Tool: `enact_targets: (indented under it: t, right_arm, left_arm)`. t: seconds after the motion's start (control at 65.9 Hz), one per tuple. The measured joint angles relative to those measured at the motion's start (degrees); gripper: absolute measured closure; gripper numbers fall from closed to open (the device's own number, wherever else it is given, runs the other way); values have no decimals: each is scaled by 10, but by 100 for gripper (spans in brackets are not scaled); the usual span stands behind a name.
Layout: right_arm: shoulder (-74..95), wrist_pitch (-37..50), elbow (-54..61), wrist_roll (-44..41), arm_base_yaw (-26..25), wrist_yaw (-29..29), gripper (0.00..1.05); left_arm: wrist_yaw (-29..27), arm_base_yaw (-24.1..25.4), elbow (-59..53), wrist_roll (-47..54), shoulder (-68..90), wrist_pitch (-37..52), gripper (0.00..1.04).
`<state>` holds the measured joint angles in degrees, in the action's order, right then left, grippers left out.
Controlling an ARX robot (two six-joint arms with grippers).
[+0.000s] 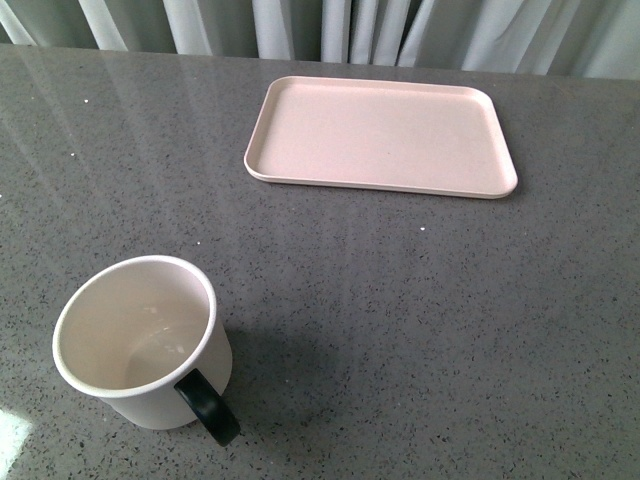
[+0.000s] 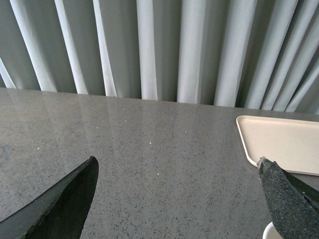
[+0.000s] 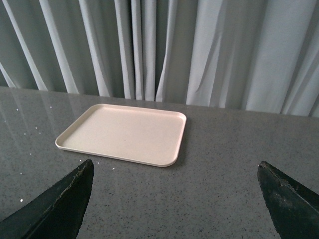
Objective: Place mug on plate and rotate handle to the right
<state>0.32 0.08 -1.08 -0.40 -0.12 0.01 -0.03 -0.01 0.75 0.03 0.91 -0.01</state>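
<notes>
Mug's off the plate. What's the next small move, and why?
Probably lower the left gripper toward the mug. Its jaws stand open and empty. The mug sits on the table at the near left, its handle on the near side. The plate lies bare farther back.

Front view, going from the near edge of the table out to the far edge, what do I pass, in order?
mug, handle toward the camera → bare stretch of grey table → plate → curtain behind the table's far edge.
</notes>
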Motion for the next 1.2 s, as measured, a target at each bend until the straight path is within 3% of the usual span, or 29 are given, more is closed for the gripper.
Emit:
enact_targets:
  t: [0.486, 0.577, 0.622, 0.835, 1.199]
  right_arm:
    - [0, 0, 0, 0, 0, 0, 9]
    - [0, 0, 0, 0, 0, 0, 9]
    - [0, 0, 0, 0, 0, 0, 9]
    - [0, 0, 0, 0, 0, 0, 9]
    - [0, 0, 0, 0, 0, 0, 9]
  left_arm:
    - [-2, 0, 1, -3, 3, -4, 9]
    - [-14, -13, 80, -51, 115, -170, 9]
    - [-5, -13, 107, -55, 170, -194, 9]
    - [26, 11, 190, 5, 355, -165, 9]
    - [42, -53, 221, 46, 549, -80, 9]
